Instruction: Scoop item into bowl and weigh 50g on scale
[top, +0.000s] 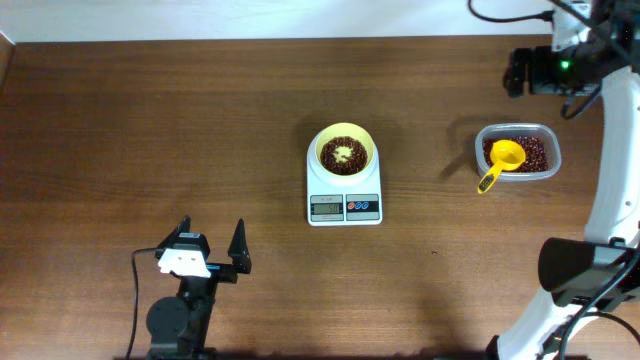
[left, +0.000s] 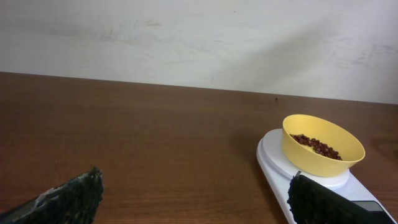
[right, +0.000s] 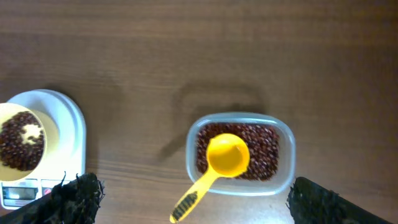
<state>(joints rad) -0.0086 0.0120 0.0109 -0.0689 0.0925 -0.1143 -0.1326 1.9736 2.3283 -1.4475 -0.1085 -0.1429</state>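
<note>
Yellow bowl (left: 311, 163): it sits at the centre of the overhead view, on the far end of the scale (top: 345, 207), covering most of the platform.
Beans (top: 358, 160): a shallow dark layer lies in the bowl, with a pale patch in the middle. You have a second, larger lot in the container (right: 287, 155).
Scale: white, lying flat on the table (top: 150, 120), with its display and its red and blue buttons on the near edge. You cannot read the digits.
Container: clear plastic, at the right of the overhead view, well apart from the scale.
Scoop (top: 507, 155): yellow, its cup resting on the beans in the container and its handle hanging over the near left rim.
Left gripper (top: 212, 235): at the lower left of the overhead view, well short of the scale, its fingers spread wide with nothing between them.
Right gripper (right: 194, 190): its camera looks straight down on the container, and its fingers (right: 78, 196) show only at the bottom corners of the right wrist view, far apart and gripping nothing.
</note>
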